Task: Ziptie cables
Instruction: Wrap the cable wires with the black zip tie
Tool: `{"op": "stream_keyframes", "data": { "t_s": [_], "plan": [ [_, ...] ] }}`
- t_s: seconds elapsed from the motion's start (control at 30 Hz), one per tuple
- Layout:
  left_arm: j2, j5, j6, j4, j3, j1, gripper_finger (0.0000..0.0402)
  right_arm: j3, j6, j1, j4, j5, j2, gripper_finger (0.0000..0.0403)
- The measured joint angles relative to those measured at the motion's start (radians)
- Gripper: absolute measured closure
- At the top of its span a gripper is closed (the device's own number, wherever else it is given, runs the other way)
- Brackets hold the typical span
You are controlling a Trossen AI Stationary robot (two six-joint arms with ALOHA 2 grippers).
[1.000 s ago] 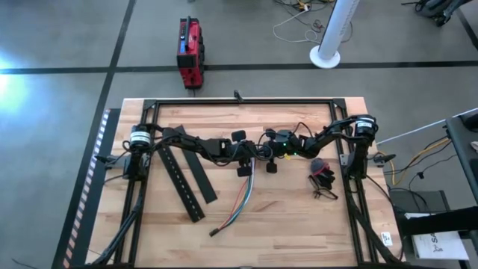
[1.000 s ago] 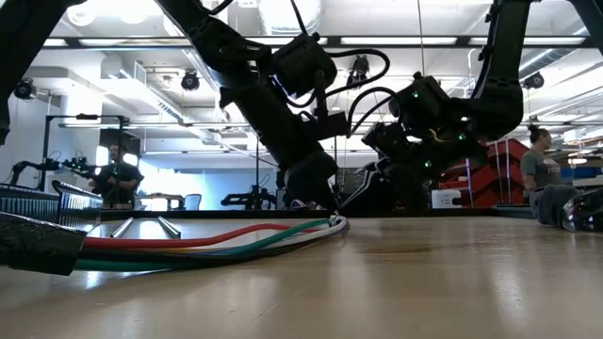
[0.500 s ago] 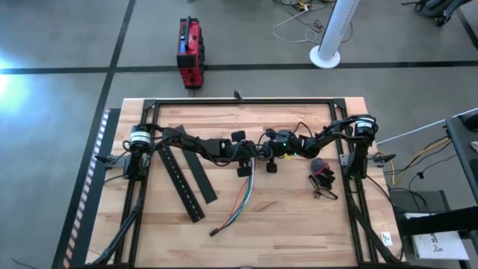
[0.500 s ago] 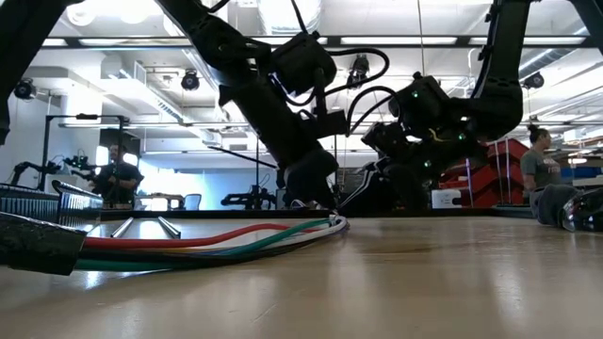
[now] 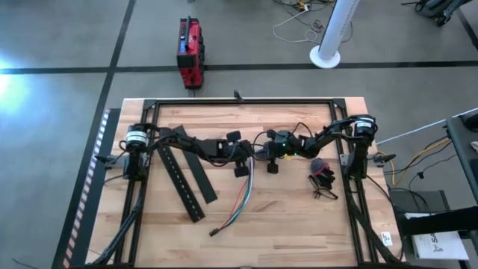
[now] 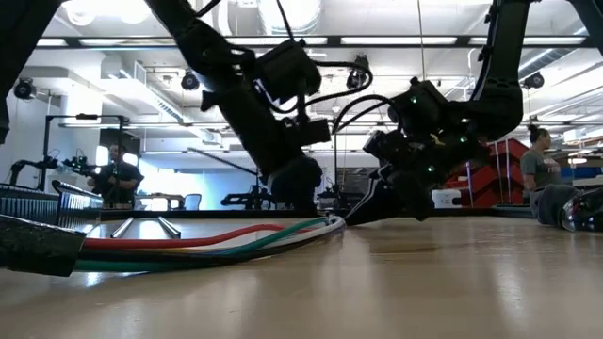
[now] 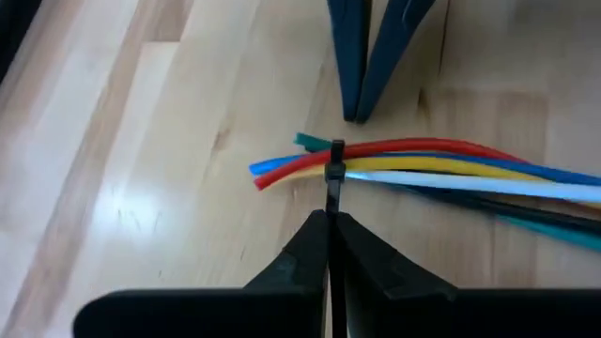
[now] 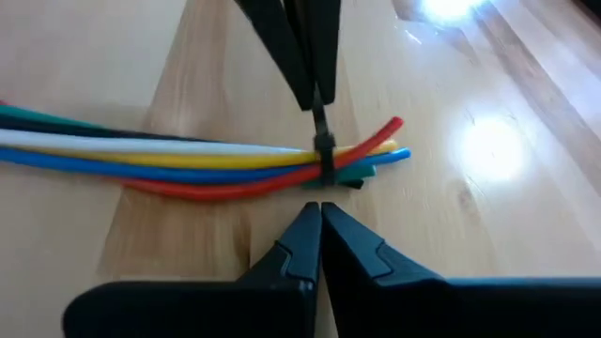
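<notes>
cables point(image 7: 451, 169): the far end runs off the picture's edge in the left wrist view
zip tie point(image 7: 335, 183): its tail goes in between the closed left gripper point(image 7: 329, 225) fingers
person point(image 6: 118, 179): far back in the room, too small to tell more
left arm: cut off at the top in the low view

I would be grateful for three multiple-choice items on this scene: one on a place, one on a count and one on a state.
1. Where does the ziptie sit on the cables?
A. near their ends
B. at their middle
C. apart from them

2. How many long black bars lie on the table?
A. one
B. two
C. four

3. How is the left claw?
A. open above the cables
B. shut on the ziptie's tail
C. shut on a black bar

Key: 1 A, short coloured tips poke out just past it; 2 B, the high view shows a pair side by side; 3 B, the tail runs into its closed fingers.
</notes>
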Motion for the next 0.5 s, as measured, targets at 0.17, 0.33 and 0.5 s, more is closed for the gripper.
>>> {"op": "stream_keyframes", "data": {
  "t_s": [0.17, 0.33, 0.5],
  "plan": [
    [-0.042, 0.01, -0.027, 0.089, -0.062, -0.001, 0.0401, 0.0, 0.0, 0.0, 0.005, -0.002, -0.001, 0.0402],
    [-0.059, 0.013, -0.032, 0.121, -0.067, -0.002, 0.0401, 0.012, 0.002, 0.001, 0.019, -0.005, -0.015, 0.0402],
    [-0.057, 0.038, -0.04, 0.139, -0.067, -0.002, 0.0401, 0.045, 0.006, 0.006, 0.025, -0.007, -0.025, 0.0402]
  ]
}}
